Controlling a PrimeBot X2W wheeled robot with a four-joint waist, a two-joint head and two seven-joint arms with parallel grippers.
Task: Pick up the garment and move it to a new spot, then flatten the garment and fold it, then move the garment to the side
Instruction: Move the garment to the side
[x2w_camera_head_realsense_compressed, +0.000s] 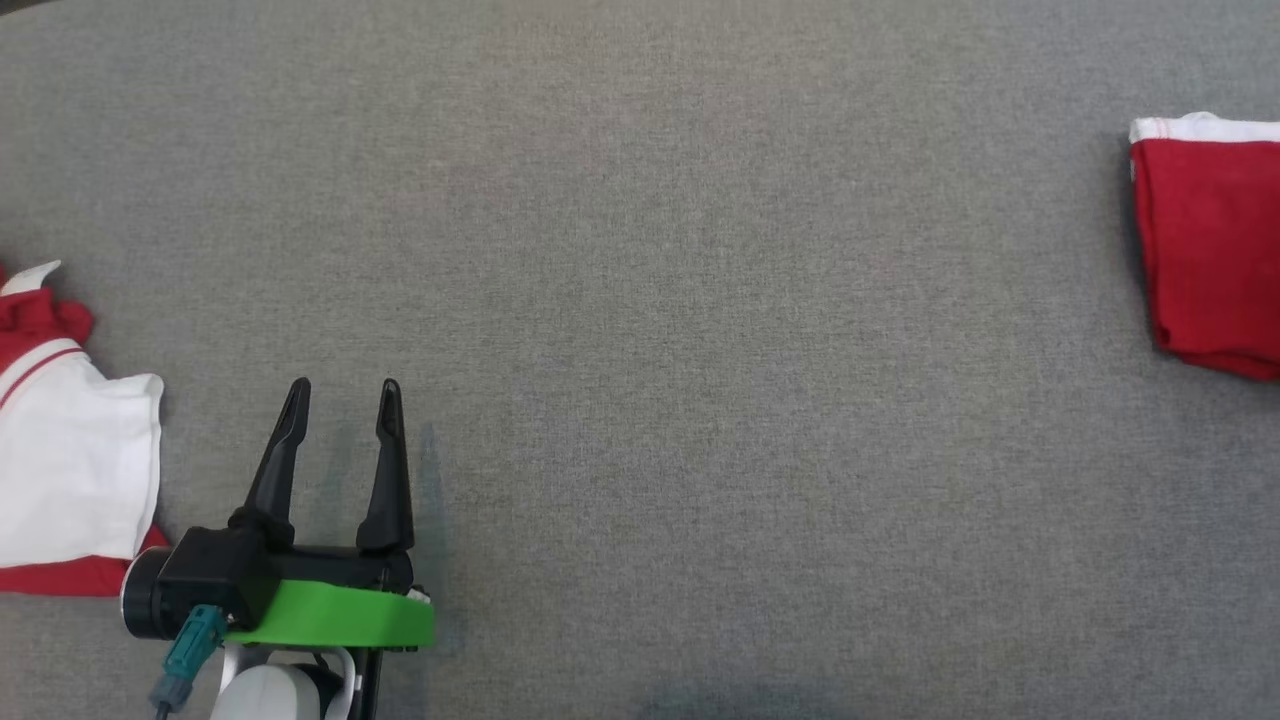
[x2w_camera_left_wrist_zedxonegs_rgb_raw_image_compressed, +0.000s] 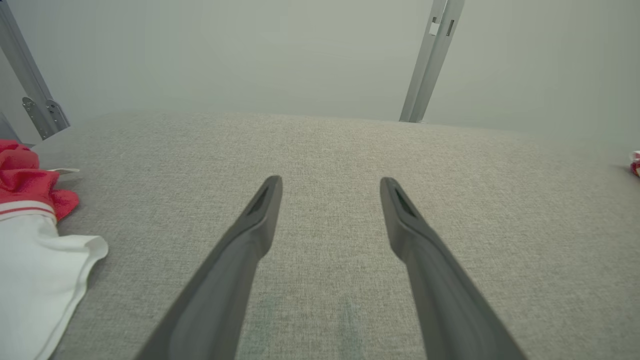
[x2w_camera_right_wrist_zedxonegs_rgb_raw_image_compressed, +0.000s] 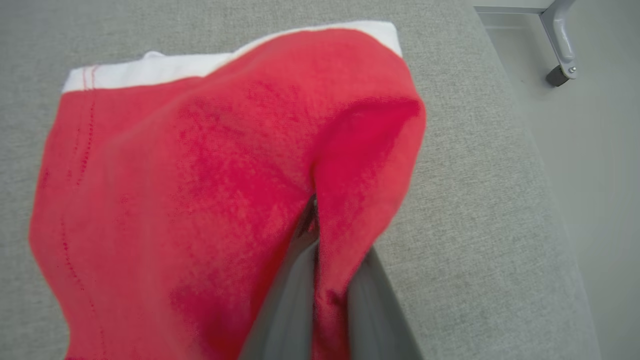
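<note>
The garment (x2w_camera_head_realsense_compressed: 1210, 240), bright red with a white strip along its far edge, lies folded on the grey cloth-covered table (x2w_camera_head_realsense_compressed: 700, 300) at the right edge of the head view. In the right wrist view a pinched ridge of the garment (x2w_camera_right_wrist_zedxonegs_rgb_raw_image_compressed: 175, 175) rises between the two fingers of my right gripper (x2w_camera_right_wrist_zedxonegs_rgb_raw_image_compressed: 316, 220), which is shut on it. The fingertips are hidden by the cloth. My left gripper (x2w_camera_head_realsense_compressed: 345, 390) stands open at the lower left, its fingers (x2w_camera_left_wrist_zedxonegs_rgb_raw_image_compressed: 250, 235) over bare table and holding nothing.
A second red-and-white shirt (x2w_camera_head_realsense_compressed: 70, 460) lies crumpled at the table's left edge, just left of my left gripper (x2w_camera_left_wrist_zedxonegs_rgb_raw_image_compressed: 330, 185). The table's right edge (x2w_camera_right_wrist_zedxonegs_rgb_raw_image_compressed: 525, 150) runs close beside the garment. Grey metal frame posts (x2w_camera_left_wrist_zedxonegs_rgb_raw_image_compressed: 432, 60) stand beyond the far edge.
</note>
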